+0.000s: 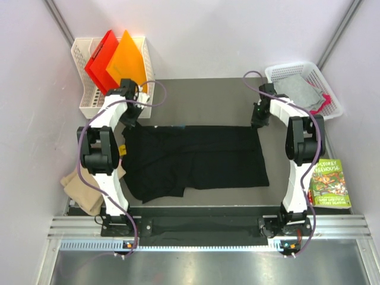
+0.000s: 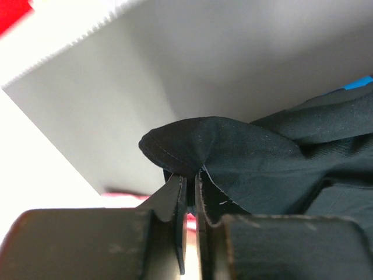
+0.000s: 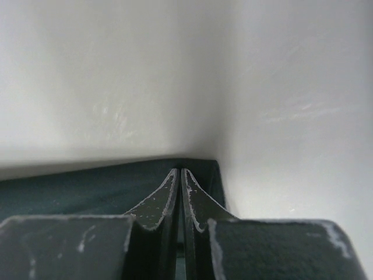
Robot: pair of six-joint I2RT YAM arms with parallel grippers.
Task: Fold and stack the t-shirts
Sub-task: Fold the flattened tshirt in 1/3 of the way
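Near left edge: tan t-shirt (image 1: 80,190), heaped. Beyond it: black t-shirt (image 1: 208,157), spread. At its far corners: left fingers (image 2: 173,198) and right fingers (image 3: 164,197), each clamped on cloth. Step, judged: lengthwise fold. Next: let go of both corners.

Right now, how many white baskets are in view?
2. One basket stands at the far left, holding red and orange folders; the other basket sits at the far right, holding grey and pink cloth. None appears hidden.
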